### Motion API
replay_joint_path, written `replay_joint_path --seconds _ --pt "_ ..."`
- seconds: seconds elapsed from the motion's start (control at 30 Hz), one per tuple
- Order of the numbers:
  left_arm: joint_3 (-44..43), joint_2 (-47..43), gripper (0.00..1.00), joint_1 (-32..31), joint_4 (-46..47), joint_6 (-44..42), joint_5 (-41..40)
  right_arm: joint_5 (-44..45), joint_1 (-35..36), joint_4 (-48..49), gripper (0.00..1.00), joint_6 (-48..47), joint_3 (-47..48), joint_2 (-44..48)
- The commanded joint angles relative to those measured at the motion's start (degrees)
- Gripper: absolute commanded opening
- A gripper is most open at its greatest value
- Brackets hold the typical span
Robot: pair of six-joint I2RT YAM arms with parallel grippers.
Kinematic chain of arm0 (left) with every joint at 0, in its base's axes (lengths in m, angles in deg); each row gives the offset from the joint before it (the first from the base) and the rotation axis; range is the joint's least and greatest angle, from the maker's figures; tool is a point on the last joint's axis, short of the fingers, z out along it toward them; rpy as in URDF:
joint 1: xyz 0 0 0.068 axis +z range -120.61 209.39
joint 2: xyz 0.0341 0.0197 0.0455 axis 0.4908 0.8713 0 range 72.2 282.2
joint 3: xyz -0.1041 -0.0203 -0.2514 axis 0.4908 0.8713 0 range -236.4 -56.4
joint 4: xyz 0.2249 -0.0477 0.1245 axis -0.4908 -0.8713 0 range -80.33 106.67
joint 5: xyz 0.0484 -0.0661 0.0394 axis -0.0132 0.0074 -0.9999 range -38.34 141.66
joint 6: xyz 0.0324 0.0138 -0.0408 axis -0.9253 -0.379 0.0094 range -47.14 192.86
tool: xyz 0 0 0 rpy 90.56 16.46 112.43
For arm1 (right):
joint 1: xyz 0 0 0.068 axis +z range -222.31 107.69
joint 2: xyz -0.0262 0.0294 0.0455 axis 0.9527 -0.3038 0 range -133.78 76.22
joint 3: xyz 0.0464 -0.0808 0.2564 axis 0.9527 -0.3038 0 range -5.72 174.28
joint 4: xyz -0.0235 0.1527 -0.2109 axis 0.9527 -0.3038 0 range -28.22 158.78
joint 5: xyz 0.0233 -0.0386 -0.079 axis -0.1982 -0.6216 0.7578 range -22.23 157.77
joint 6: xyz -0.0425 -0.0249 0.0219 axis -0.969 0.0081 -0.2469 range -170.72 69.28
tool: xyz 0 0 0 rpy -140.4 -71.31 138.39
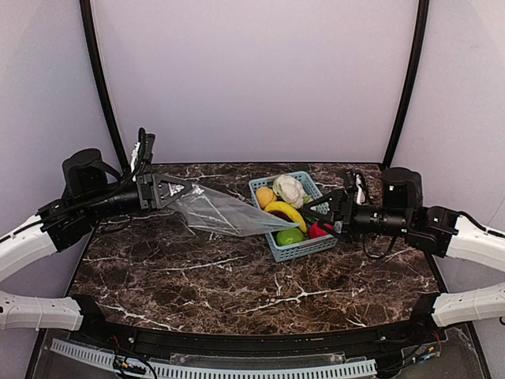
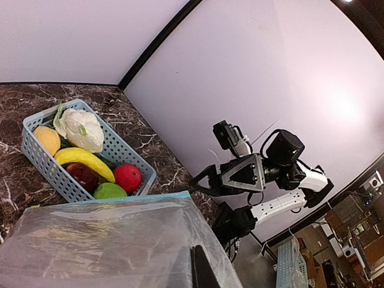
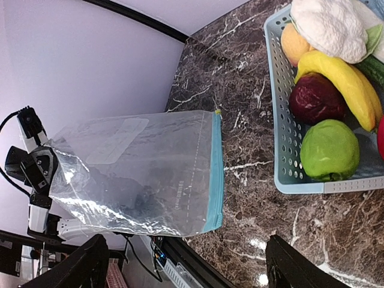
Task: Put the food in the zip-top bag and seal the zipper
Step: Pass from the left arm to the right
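The left pincer [image 1: 163, 190] is clamped shut on the clear, crinkly zip-top plastic bag [image 1: 221, 212], gripping the end opposite the mouth. The bag stretches away from that pincer toward the right pincer [image 1: 322, 218]. Its thin teal zipper strip [image 3: 215, 174] runs along the far edge, and a white rectangular label [image 3: 117, 139] sits on the side nearer the left pincer. The bag looks empty; whether its mouth is parted cannot be told. The right pincer stands wide with nothing between its 2 fingers, just beside the light blue lattice plastic basket [image 1: 304, 250] and facing the bag's mouth across the dark brown marble-patterned table [image 1: 237, 288]. All the food lies in the basket, between the 2 pincers and closest to the right one: a round orange [image 1: 265, 196] and a white cauliflower [image 1: 289, 189] at the side farthest from it, a yellow banana [image 1: 286, 213] across the middle, a dark red apple [image 3: 315, 98] and a green cucumber [image 3: 375, 67] either side of the banana, and a green apple [image 1: 289, 235] and a bright red apple [image 1: 318, 230] nearest the right pincer.
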Motion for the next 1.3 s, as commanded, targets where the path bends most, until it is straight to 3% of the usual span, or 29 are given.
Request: replay_joint_path --seconds 0.0,0.77,0.97,1.27 --pt "-1.84 0.78 0.01 -0.17 6.07 1.15 2.32 1.98 2.11 3.31 0.88 7.07 -1.52 -1.57" --pt "1.50 0.22 0.01 -0.16 12.79 4.05 9.62 3.15 6.34 20.91 0.78 15.63 -2.63 -9.09" --pt "2.82 -1.08 0.01 -0.15 12.67 3.74 11.43 3.33 6.34 22.96 0.72 16.67 -3.21 -8.53" --pt "4.04 -2.48 0.01 -0.10 12.25 3.85 11.80 2.77 6.35 24.12 0.56 16.95 -3.13 -8.06"
